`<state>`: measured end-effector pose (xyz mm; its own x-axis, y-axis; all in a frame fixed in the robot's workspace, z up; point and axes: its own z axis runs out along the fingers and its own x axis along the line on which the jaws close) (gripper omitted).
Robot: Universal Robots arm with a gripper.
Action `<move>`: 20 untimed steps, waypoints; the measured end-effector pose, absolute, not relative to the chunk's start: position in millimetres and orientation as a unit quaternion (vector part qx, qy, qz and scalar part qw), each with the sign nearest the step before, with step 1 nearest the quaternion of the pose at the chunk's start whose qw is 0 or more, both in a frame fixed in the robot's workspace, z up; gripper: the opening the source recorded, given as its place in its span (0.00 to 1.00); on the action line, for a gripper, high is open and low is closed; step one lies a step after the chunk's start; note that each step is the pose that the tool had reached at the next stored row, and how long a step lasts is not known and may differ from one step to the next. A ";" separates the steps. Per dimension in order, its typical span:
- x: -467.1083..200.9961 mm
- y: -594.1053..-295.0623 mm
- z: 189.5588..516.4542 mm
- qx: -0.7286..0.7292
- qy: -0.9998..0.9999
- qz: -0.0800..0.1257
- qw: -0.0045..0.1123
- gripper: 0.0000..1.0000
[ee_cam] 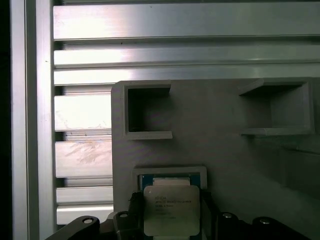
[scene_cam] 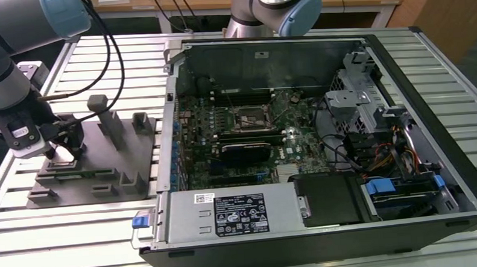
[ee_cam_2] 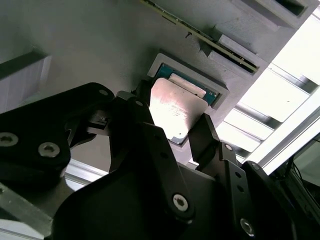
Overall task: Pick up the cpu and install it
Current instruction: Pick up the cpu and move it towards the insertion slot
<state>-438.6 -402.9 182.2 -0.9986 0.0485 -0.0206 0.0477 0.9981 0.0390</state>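
Note:
In both wrist views the cpu [ee_cam_2: 176, 106] [ee_cam: 171, 211], a flat square chip with a silvery top, sits between my gripper's [ee_cam_2: 172, 120] [ee_cam: 170, 216] black fingers [ee_cam_2: 141, 107], which close against its two opposite edges. It hangs just off a shallow square pocket [ee_cam: 170, 173] with a light grey rim in the grey fixture plate [ee_cam: 210, 130]. In the exterior view my gripper [scene_cam: 62, 154] stands over the fixture plate [scene_cam: 95, 176] at that view's left. The black-framed socket [scene_cam: 248, 116] lies on the motherboard inside the open computer case.
The open computer case [scene_cam: 319, 136] fills the middle and the exterior view's right, with cables, drive cages and a power supply [scene_cam: 234, 213]. Grey upright blocks [scene_cam: 109, 121] rise from the fixture plate beside my gripper. Everything rests on a slatted aluminium table [scene_cam: 58, 250]. A second arm [scene_cam: 277, 5] stands behind the case.

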 end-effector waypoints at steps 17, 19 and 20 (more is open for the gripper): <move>-438.5 -402.9 208.8 0.024 0.999 0.019 0.011 0.54; -438.5 -402.9 211.9 0.024 0.999 0.019 0.011 0.54; -438.5 -402.9 213.7 0.024 0.999 0.019 0.011 0.54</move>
<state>-438.5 -402.9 213.7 -0.9986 0.0485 -0.0208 0.0477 0.9981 0.0390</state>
